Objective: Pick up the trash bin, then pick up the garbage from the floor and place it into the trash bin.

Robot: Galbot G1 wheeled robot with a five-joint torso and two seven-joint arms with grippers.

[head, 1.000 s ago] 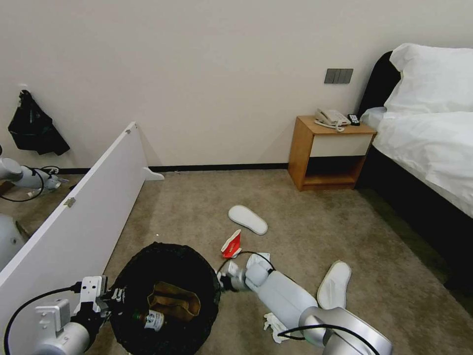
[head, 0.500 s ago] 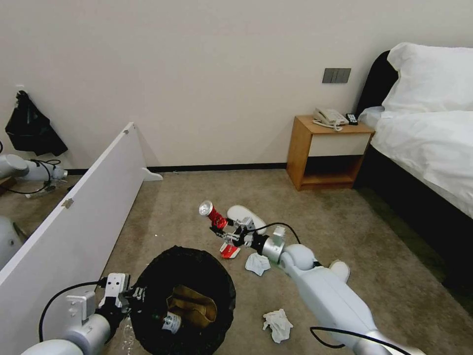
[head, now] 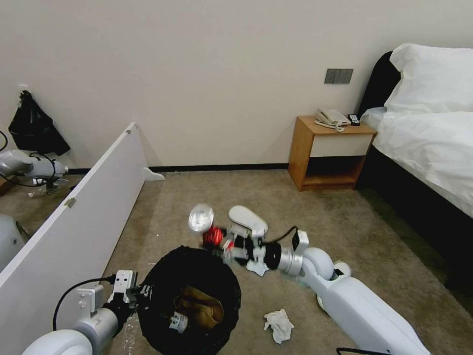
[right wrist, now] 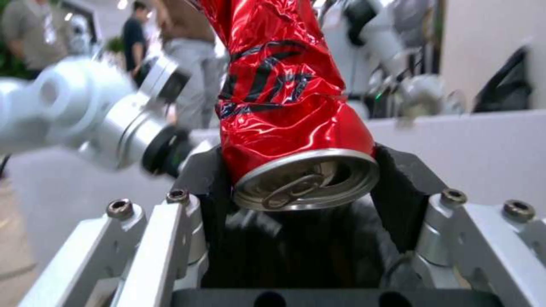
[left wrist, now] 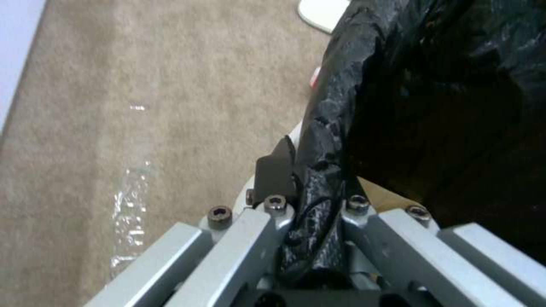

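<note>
1. Head view: the right gripper (head: pixel 219 242) clamps a crushed red can (head: pixel 209 231) just above the trash bin (head: pixel 189 301), at its 12 o'clock rim; the left gripper (head: pixel 135 295) pinches the 9 o'clock rim.
2. Left wrist view: fingers (left wrist: pixel 276 172) clenched on the bag-lined rim (left wrist: pixel 324 140).
3. Right wrist view: the can (right wrist: pixel 284 106) sits wedged between the black pads (right wrist: pixel 401 179).

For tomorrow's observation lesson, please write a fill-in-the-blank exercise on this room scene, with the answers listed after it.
1. The right pincer is shut on a crushed ____ can.
2. The left pincer grips the rim of the trash bin, which is lined with a ____ bag.
3. A crumpled brown paper bag lies ____ the trash bin.
4. The telephone sits on the wooden ____.

Answers: red; black; inside; nightstand
</note>
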